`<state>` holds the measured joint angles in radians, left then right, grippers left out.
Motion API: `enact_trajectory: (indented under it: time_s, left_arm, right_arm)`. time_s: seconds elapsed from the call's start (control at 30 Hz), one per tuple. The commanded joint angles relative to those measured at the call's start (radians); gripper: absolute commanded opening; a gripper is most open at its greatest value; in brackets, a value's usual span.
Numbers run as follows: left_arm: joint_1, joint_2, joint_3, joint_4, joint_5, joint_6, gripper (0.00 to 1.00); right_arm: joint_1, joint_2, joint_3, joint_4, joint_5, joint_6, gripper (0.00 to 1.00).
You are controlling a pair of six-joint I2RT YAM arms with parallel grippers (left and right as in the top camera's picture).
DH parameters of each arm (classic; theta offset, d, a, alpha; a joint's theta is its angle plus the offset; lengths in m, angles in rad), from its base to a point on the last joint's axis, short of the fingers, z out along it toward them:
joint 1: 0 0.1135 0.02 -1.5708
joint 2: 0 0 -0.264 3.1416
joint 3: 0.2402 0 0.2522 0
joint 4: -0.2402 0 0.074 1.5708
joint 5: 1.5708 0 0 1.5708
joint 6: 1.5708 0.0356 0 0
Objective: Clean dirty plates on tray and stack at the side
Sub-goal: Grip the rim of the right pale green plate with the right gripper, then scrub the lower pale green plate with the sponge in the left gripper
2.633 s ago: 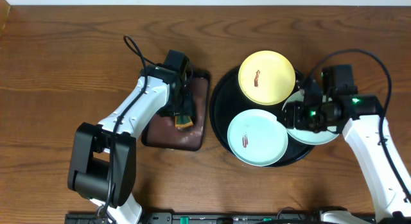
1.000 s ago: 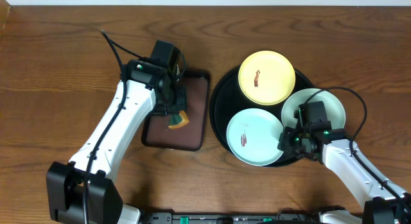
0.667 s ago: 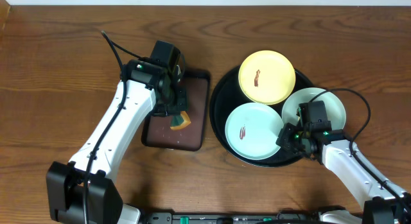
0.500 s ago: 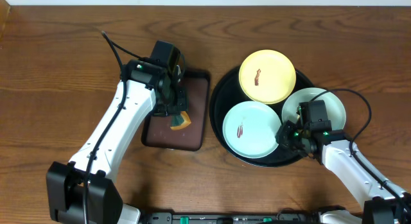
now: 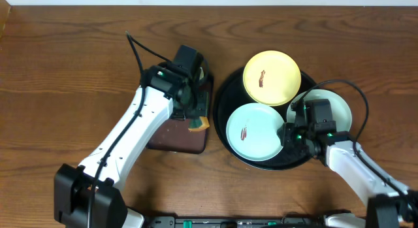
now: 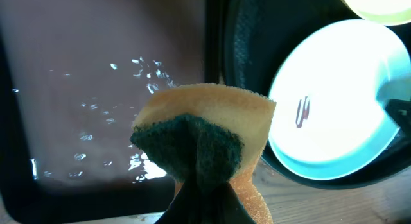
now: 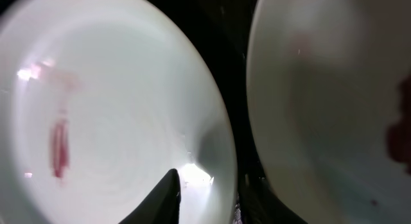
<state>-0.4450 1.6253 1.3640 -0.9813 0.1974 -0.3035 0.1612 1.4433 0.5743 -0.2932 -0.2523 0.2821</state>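
Observation:
On the black tray lie a yellow plate and a mint plate, each with a red-brown smear. A second pale plate rests on the tray's right rim. My right gripper straddles the mint plate's right rim, open. One finger hovers inside the plate and the other is just outside its rim. The neighbouring pale plate has a smear too. My left gripper is shut on a yellow-green sponge above the brown tray's right edge, beside the mint plate.
A rectangular dark-brown tray with water drops lies left of the black tray. Bare wooden table surrounds both. The right arm's cable loops over the right-hand pale plate.
The left arm carried the sponge rightwards from the middle of the brown tray to its right edge. The mint plate slid slightly left, and the right gripper's jaws partly closed.

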Motion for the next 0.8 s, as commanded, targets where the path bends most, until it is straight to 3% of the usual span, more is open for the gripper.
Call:
enact_trajectory:
  time_s: [0.0,0.03,0.1,0.27,0.6,0.77]
  left_arm:
    - [-0.028,-0.014,0.022,0.007,0.005,-0.024,0.08]
    - [-0.069,-0.007,0.019,0.054,0.005,-0.067,0.07]
    - [-0.098,0.006,0.014,0.104,0.005,-0.076,0.08]
    - [-0.18,0.093,0.013,0.233,0.092,-0.103,0.07]
    - [-0.298,0.343,0.013,0.385,0.162,-0.29,0.07]
    - [-0.276,0.471,0.013,0.406,0.13,-0.263,0.07]
  right_arm:
    - [0.011,0.083,-0.002,0.014,-0.006,-0.02,0.21]
    - [0.011,0.13,-0.002,0.038,-0.004,0.036,0.07]
    - [0.011,0.129,-0.002,0.039,0.02,0.068,0.01]
    - [0.011,0.126,-0.002,0.037,0.024,0.092,0.01]
    - [0.011,0.126,-0.002,0.012,0.023,0.092,0.01]
    - [0.011,0.126,-0.002,0.009,0.023,0.092,0.01]
